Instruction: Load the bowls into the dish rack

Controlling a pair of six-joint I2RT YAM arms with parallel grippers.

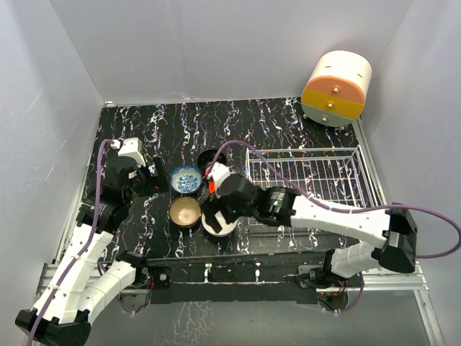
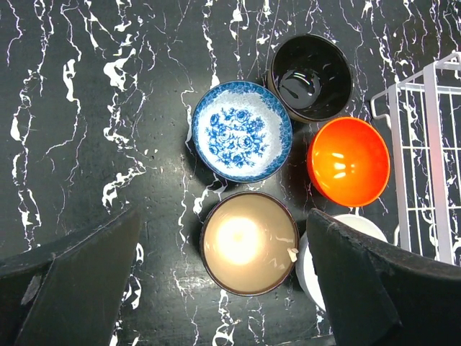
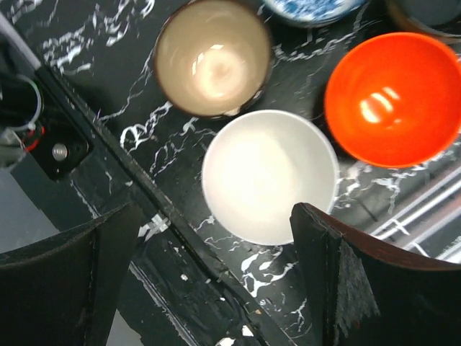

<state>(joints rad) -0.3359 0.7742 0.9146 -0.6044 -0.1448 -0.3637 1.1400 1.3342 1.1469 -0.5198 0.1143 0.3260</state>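
Five bowls (image 2: 241, 130) sit mid-table beside the dish rack (image 1: 302, 150). My right gripper (image 3: 217, 216) hovers over the white bowl (image 3: 270, 173), jaws wide, empty. My left gripper (image 2: 223, 216) is spread wide too.

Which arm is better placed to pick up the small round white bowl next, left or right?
Right. The right fingers stand open directly above the white bowl, and the silver wire dish rack lies on that side. The left fingers hang over the round tan bowl.

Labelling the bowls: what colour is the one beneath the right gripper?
Plain white bowl, clearest in the right wrist view.
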